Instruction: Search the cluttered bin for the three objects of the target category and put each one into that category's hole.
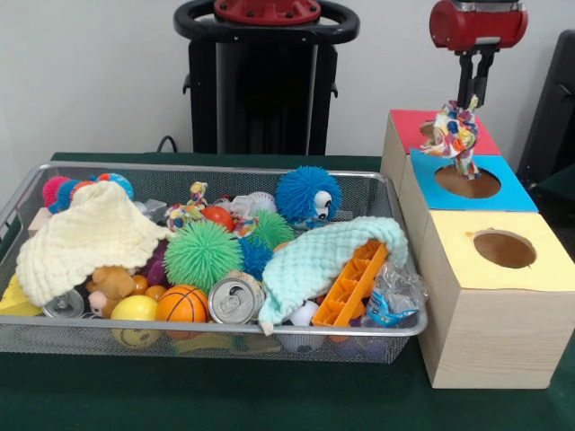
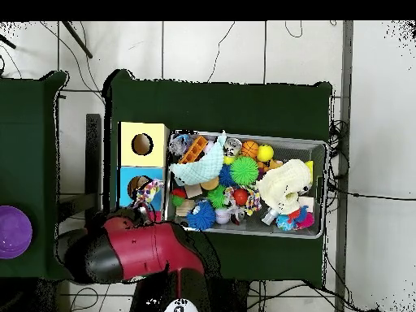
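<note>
Claw holding a rope toy over the boxes

The claw (image 1: 475, 101) grips a multicoloured rope toy (image 1: 455, 133) above the blue box's hole (image 1: 467, 182) — the mesh bin (image 1: 404, 328) beside it is heaped with balls, cloths and cans on the green surface (image 1: 269, 400).

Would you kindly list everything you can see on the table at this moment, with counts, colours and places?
Wire bin: one, grey mesh, on the green table.
Cream cloth: one, bin's left end in the front view.
Mint cloth: one, draped behind the orange plastic piece.
Spiky balls: green and blue, mid-bin.
Basketball: one, orange, front wall.
Cans: two, silver, one beside the basketball, one at the bin's left end.
Boxes with holes: three, tops yellow, blue, red, beside the bin.
Rope toy: one, multicoloured, hanging over the blue box's hole.
Pincer: one, black, shut on the rope toy.
</note>
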Action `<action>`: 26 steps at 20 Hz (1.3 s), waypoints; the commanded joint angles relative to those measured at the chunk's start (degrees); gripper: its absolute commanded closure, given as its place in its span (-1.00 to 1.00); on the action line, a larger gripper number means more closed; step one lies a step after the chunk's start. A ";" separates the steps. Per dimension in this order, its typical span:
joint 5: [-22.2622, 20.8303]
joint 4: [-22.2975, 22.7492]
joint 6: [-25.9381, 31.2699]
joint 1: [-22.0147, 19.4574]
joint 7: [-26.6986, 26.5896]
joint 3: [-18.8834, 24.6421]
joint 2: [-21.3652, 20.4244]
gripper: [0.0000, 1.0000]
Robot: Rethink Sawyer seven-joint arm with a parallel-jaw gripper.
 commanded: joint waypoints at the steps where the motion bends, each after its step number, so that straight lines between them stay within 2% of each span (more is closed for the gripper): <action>1: 4.74 -1.81 0.42 1.34 16.58 -2.48 2.64 1.00; 4: 6.06 -3.79 2.39 2.66 16.66 -3.67 3.13 1.00; 10: 7.79 -4.97 4.66 1.66 14.79 -5.46 2.57 1.00; 16: 9.45 -6.49 5.66 -0.46 12.26 -4.93 1.87 1.00; 19: 9.94 -9.25 8.00 0.83 13.19 -5.95 2.45 1.00; 24: 9.68 -17.24 13.62 3.86 14.65 -8.31 5.69 1.00; 26: 9.85 -18.74 13.49 4.20 14.60 -8.53 7.05 1.00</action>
